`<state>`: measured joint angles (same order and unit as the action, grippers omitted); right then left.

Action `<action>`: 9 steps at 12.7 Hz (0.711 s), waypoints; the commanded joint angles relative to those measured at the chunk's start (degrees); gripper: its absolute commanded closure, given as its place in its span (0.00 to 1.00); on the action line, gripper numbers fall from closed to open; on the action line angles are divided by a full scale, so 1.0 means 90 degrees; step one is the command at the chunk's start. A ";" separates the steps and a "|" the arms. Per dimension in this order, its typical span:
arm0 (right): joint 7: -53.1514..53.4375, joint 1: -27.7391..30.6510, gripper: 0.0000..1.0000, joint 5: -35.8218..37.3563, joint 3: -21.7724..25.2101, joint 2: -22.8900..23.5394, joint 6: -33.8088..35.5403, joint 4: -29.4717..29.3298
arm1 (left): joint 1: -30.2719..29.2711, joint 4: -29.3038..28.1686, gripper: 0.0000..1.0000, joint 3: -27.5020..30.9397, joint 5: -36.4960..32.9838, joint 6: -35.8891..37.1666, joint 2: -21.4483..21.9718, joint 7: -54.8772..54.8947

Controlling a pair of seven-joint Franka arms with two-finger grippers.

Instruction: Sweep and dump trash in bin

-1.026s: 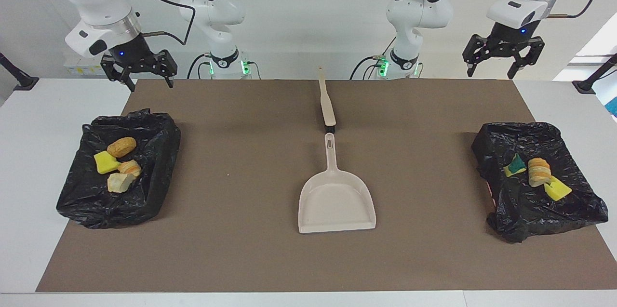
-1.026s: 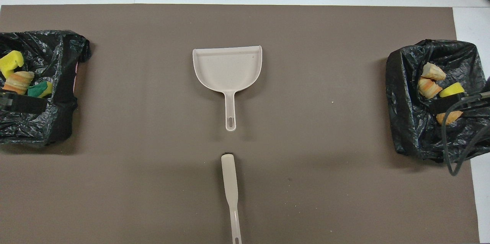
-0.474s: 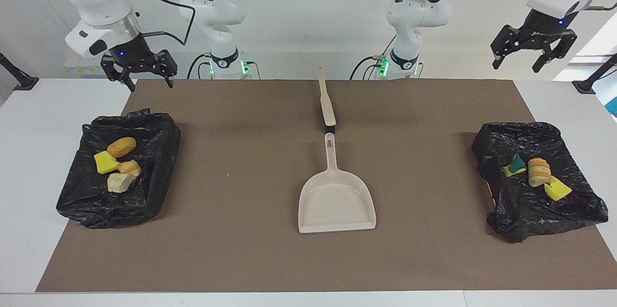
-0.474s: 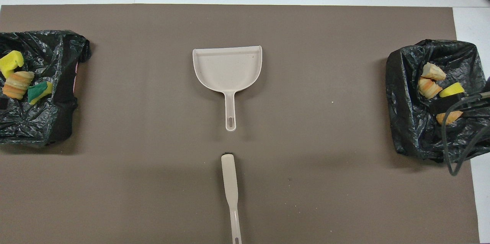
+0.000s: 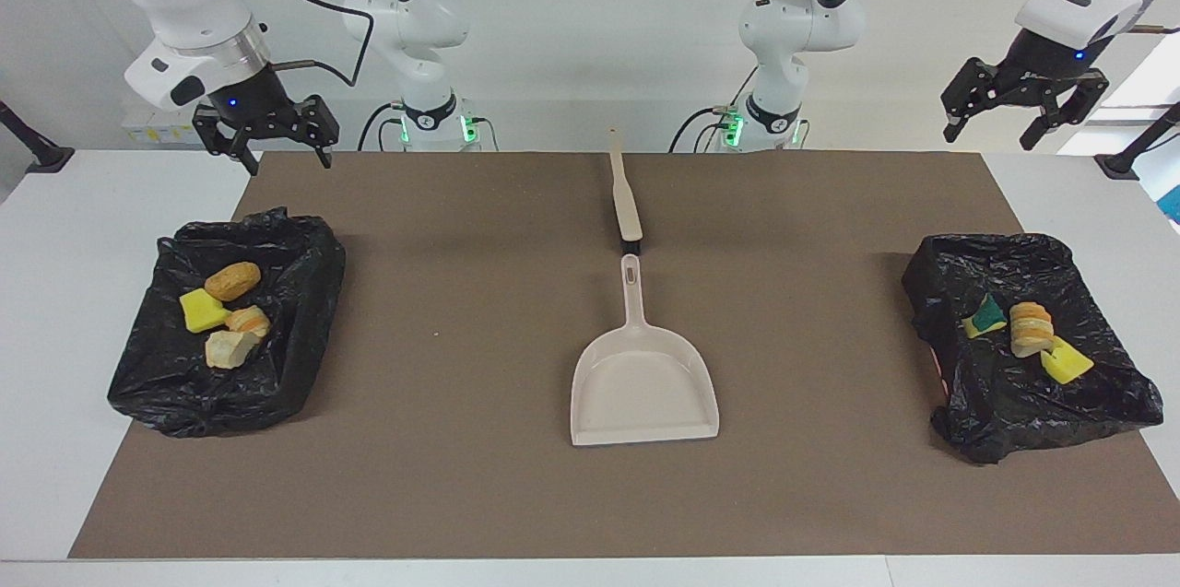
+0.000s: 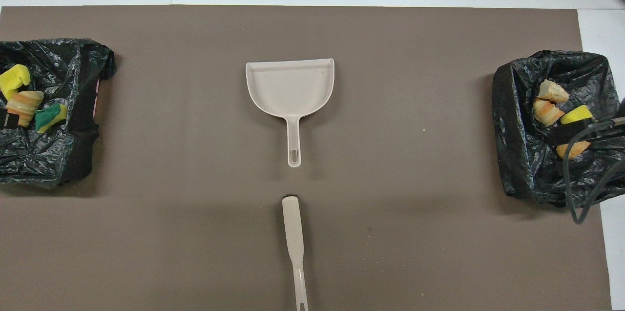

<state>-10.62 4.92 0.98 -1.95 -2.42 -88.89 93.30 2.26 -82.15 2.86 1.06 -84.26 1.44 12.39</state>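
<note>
All the trash lies in two black-bag-lined bins. The bin [image 5: 309,292] at the right arm's end holds a golden-brown roll [image 5: 232,281], a yellow sponge piece [image 5: 203,311] and two pale bread chunks [image 5: 230,349]. In the bin [image 5: 1014,403] at the left arm's end lie a green-backed sponge [image 5: 985,315], a bread chunk [image 5: 1031,329] and a yellow sponge [image 5: 1067,361]. My right gripper [image 5: 289,165] hangs open and empty over its bin. My left gripper [image 5: 991,134] is open, empty and raised high over the left arm's end of the table.
A beige dustpan [image 5: 643,384] [image 6: 290,86] lies mid-mat with its handle toward the robots. The brush [image 5: 627,200] [image 6: 294,233] lies in line with it, nearer to the robots. A brown mat [image 5: 461,476] covers the table, and a tiny crumb [image 5: 435,334] rests on it.
My left gripper has risen and swung outward toward the left arm's end of the table, still open. The right arm has not moved.
</note>
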 commanded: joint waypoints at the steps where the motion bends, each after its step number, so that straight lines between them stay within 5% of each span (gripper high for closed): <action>1: -0.0129 0.0049 0.00 -0.0021 -0.0037 -0.0044 0.0043 -0.0005 | 0.0012 -0.0178 0.00 -0.0005 0.0087 0.0133 0.0182 0.0049; 9: -0.0138 0.0049 0.00 -0.0021 -0.0027 -0.0044 0.0053 -0.0005 | 0.0081 -0.0638 0.00 -0.0005 0.0077 0.0153 0.0475 0.0069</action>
<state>-10.62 4.93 0.98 -1.95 -2.42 -88.89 93.30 2.59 -85.20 2.50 1.21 -82.95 3.48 12.40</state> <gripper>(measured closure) 0.000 0.000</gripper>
